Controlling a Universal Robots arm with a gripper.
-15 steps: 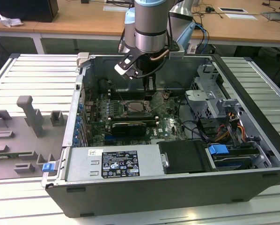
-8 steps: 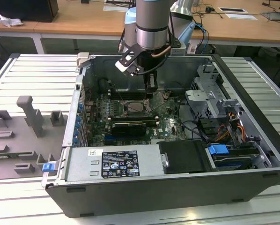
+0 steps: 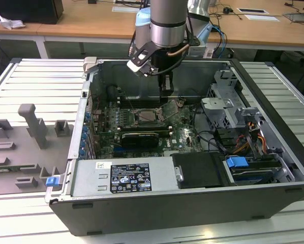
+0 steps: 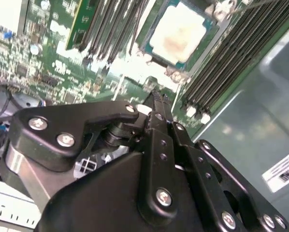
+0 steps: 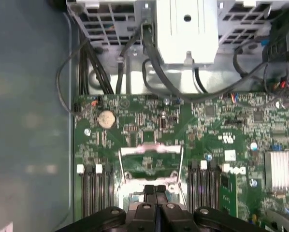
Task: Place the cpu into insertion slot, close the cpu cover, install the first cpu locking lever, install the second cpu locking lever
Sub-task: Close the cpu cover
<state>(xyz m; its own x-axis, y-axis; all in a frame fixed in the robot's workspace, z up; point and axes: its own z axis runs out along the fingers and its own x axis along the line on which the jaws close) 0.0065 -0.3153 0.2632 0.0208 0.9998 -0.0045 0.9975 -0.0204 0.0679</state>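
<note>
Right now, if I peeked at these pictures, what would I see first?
The big silver arm reaching into the open computer case catches the eye first. Below its shut fingers lies the green motherboard, with the pale square cpu sitting flat among dark memory slots.

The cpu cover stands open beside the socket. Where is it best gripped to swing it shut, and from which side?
Probably the raised free edge of the cpu cover, pinched across the thin plate from above. It tilts up on the exterior view's right of the insertion slot, lower edge at the socket, and its cut-out centre leaves only narrow rails.
</note>
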